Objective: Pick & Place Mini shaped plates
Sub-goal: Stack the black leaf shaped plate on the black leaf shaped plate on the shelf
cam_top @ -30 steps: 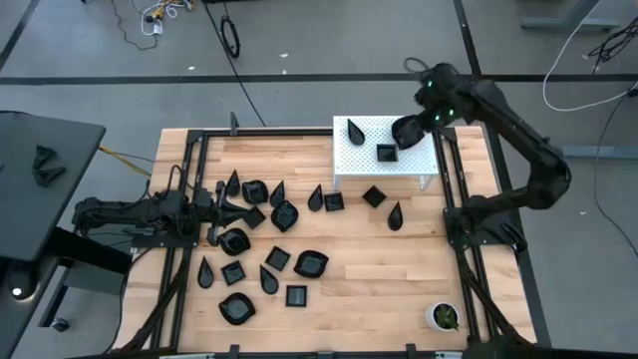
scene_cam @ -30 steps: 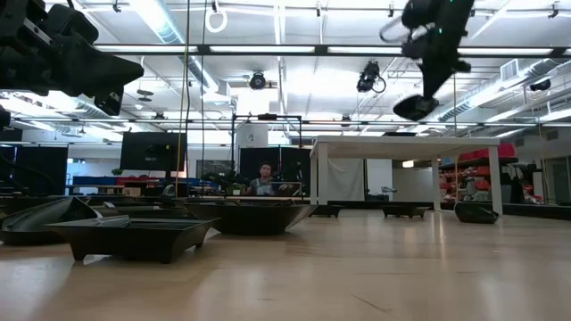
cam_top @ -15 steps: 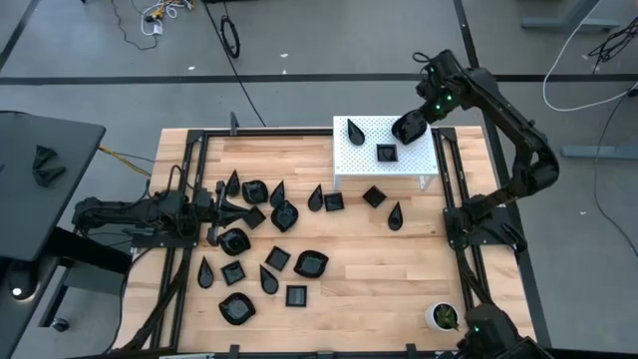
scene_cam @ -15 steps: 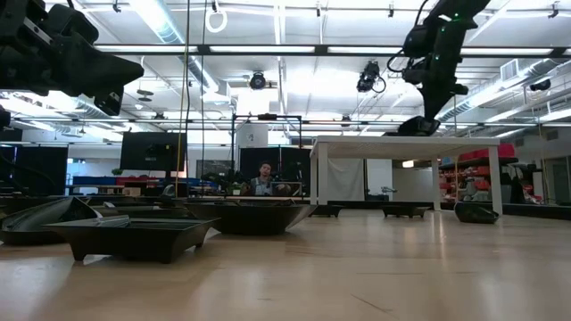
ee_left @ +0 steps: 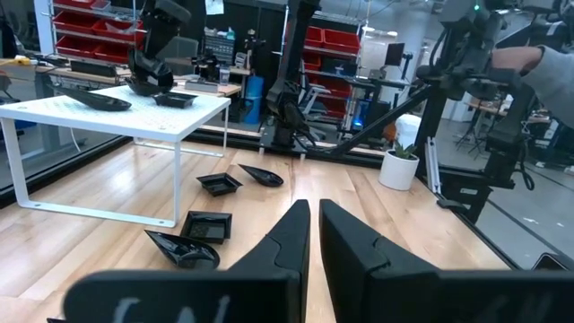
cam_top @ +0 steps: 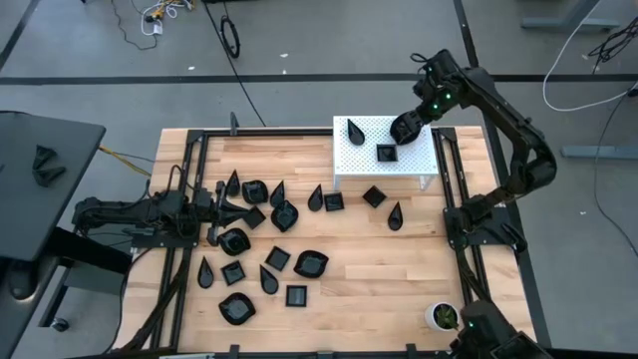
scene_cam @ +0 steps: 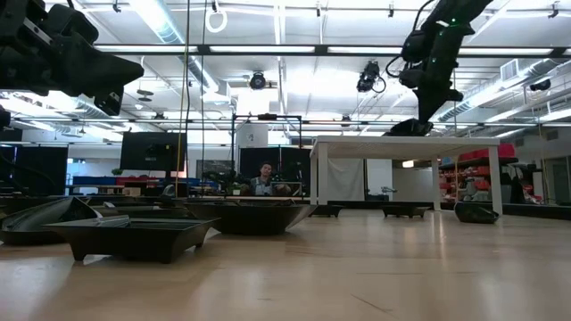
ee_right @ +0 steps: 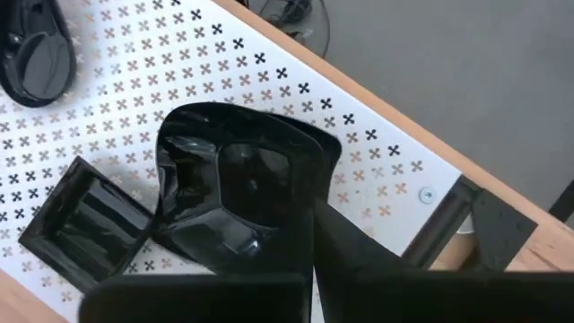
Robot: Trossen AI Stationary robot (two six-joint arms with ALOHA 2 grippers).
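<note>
Many small glossy black mini shaped plates (cam_top: 269, 239) lie scattered on the wooden table. A teardrop plate (cam_top: 355, 131) and a square plate (cam_top: 386, 153) sit on the white perforated stand (cam_top: 364, 162). My right gripper (cam_top: 407, 128) is over the stand's far right part, shut on a rounded plate (ee_right: 233, 179), next to the square plate (ee_right: 81, 220). In the low view it (scene_cam: 415, 127) is right at the stand's top. My left gripper (cam_top: 221, 207) waits shut at the table's left side, touching nothing. My right gripper holds the rounded black plate by its rim (ee_right: 309, 193), pinched between the two fingers, one finger (ee_right: 359, 260) showing alongside the rim. The fingers come from above, slanting down. The plate is tilted, and its underside is at or just above the stand's top; whether it touches, I cannot tell.
Four more plates (cam_top: 374, 195) lie on the table near the stand's front legs. A white pot with a green plant (cam_top: 444, 316) stands at the near right corner. Black frame rails run along both table sides. Bare wood lies in the near right area.
My right gripper has moved down and slightly toward the far edge, bringing the rounded plate from well above the stand to the stand's top. It has stayed shut on the plate.
</note>
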